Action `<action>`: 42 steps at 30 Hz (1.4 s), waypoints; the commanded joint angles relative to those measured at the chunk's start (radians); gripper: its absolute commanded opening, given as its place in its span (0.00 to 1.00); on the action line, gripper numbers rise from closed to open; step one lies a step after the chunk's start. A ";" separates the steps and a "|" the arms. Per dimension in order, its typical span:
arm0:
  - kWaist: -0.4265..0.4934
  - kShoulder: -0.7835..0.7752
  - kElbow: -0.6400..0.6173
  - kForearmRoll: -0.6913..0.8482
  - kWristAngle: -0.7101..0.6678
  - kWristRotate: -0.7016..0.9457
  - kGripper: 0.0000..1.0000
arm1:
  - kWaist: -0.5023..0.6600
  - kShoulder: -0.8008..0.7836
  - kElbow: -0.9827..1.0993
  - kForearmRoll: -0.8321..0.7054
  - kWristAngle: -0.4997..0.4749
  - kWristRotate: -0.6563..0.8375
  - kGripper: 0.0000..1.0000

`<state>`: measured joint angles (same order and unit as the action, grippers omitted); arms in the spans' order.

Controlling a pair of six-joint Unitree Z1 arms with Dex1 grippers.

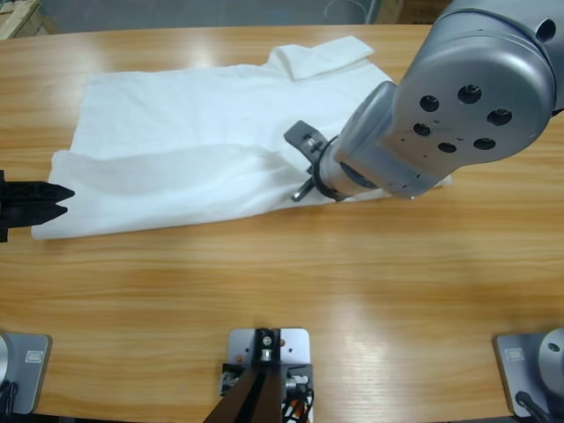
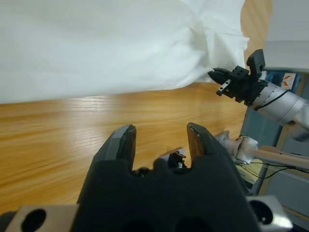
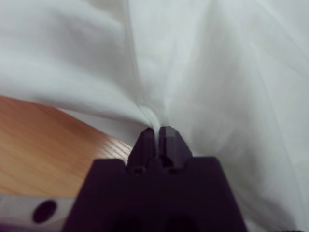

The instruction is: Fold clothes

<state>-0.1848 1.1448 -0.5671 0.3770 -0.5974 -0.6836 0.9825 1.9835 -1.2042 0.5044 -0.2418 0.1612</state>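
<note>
White shirt (image 1: 203,150) fold pinched in right gripper (image 3: 157,131); left gripper (image 2: 159,140) spread, empty.

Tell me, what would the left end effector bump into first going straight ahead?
Probably the left end effector hits the bare wooden table, just short of the white shirt; depth is unclear, so maybe the shirt.

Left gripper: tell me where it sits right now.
In the high view the left gripper is at the picture's left edge, open, by the lower-left corner of the shirt.
</note>
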 commanded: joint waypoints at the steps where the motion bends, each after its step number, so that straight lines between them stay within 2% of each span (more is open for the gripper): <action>1: -0.013 0.065 0.043 -0.016 -0.030 0.001 0.45 | -0.010 -0.034 0.000 0.020 -0.012 -0.047 0.00; 2: -0.014 0.068 0.047 -0.017 -0.032 0.001 0.49 | -0.010 -0.045 -0.001 0.024 -0.013 -0.052 0.00; 3: -0.015 0.072 0.051 -0.019 -0.032 0.002 0.50 | -0.010 -0.054 -0.009 0.034 -0.013 -0.058 0.00; 9: -0.015 0.085 0.094 -0.082 -0.032 0.003 0.50 | -0.010 -0.084 -0.173 0.183 -0.003 -0.100 0.00; 14: -0.016 0.089 0.130 -0.123 -0.032 0.005 0.50 | -0.010 -0.003 -0.260 0.315 0.058 -0.111 0.00; 17: -0.016 0.083 0.139 -0.132 -0.032 0.010 0.50 | -0.010 -0.009 -0.250 0.329 0.096 -0.111 0.00; 22: -0.016 0.088 0.170 -0.172 -0.032 0.013 0.50 | -0.010 -0.026 -0.228 0.335 0.100 -0.129 0.00; 33: -0.016 0.092 0.176 -0.197 -0.043 0.013 0.50 | -0.010 0.092 -0.305 0.319 0.200 -0.103 0.00; 37: -0.016 0.101 0.174 -0.216 -0.056 0.023 0.50 | -0.010 0.012 -0.304 0.301 0.250 -0.114 0.00; 38: -0.017 0.103 0.173 -0.218 -0.061 0.021 0.41 | -0.010 -0.038 -0.300 0.278 0.259 -0.115 0.00; 40: -0.033 0.118 0.152 -0.218 -0.065 0.024 0.02 | -0.022 -0.132 -0.297 0.266 0.257 -0.111 0.00; 42: -0.059 0.135 0.116 -0.212 -0.064 0.057 0.00 | -0.109 -0.214 -0.272 0.264 0.279 -0.104 0.00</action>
<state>-0.1865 1.2192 -0.4229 0.1742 -0.6408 -0.6776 0.9792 1.9957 -1.5108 0.8020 -0.0099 0.0481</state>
